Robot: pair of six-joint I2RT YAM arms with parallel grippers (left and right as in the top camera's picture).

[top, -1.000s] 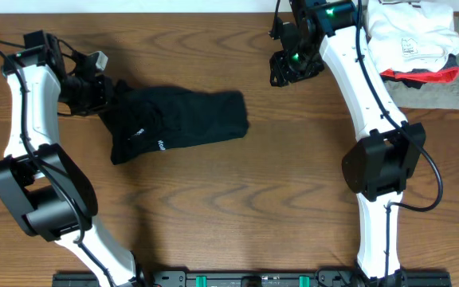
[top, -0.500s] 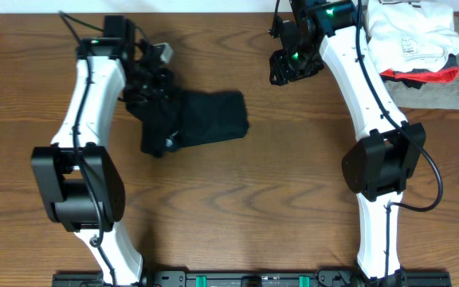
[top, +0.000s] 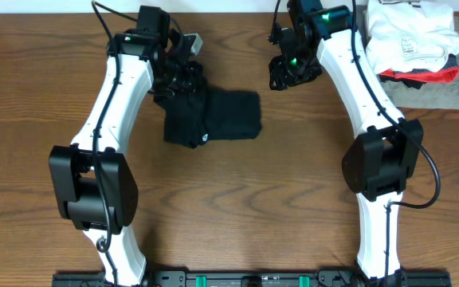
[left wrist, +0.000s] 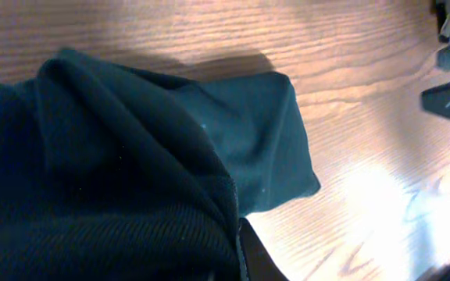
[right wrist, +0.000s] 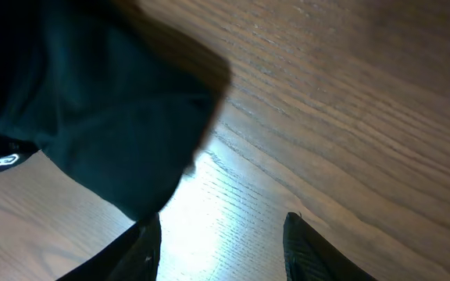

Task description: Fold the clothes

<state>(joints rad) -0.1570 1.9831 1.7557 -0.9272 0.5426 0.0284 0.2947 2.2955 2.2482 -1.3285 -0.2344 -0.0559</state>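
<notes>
As left hand [top: 183,82] clamps T-shirt [top: 229,118], fold moved right | right hand [right wrist: 221,228] open, empty

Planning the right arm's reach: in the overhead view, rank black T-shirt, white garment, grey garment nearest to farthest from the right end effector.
1. black T-shirt, left of the right end effector.
2. white garment, top right corner.
3. grey garment, right edge, beneath pile.
</notes>
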